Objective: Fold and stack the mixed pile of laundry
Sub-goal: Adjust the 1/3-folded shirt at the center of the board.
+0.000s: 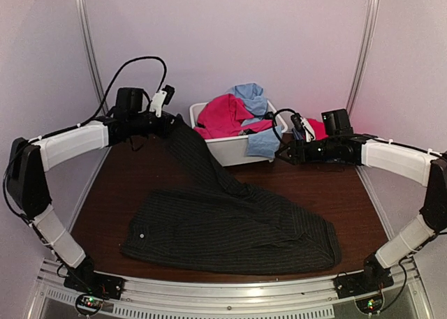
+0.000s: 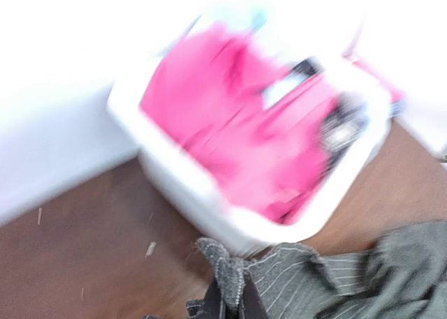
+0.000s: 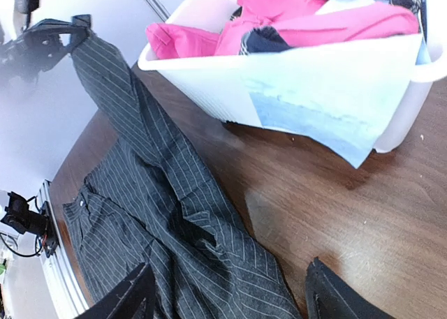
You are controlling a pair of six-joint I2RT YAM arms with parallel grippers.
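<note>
Left claw pinches one pinstriped garment; right claw gapes.

**A:** What's unclear in the left wrist view?
**B:** Much is blurred. The white tub and pink garment smear, and the pinstriped trousers hide the fingers of the left gripper.
**A:** And the right wrist view?
**B:** The bottom edge cuts off the right gripper. The tub's right end runs out of frame.

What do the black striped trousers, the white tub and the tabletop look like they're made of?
The black striped trousers look like thin matte woven cloth: soft drape, creases, fine pale pinstripes. The white tub is probably smooth moulded plastic: rigid walls, rounded rim. The tabletop is dark wood or wood-look laminate with slight sheen; faint grain shows, which one is unclear.
</note>
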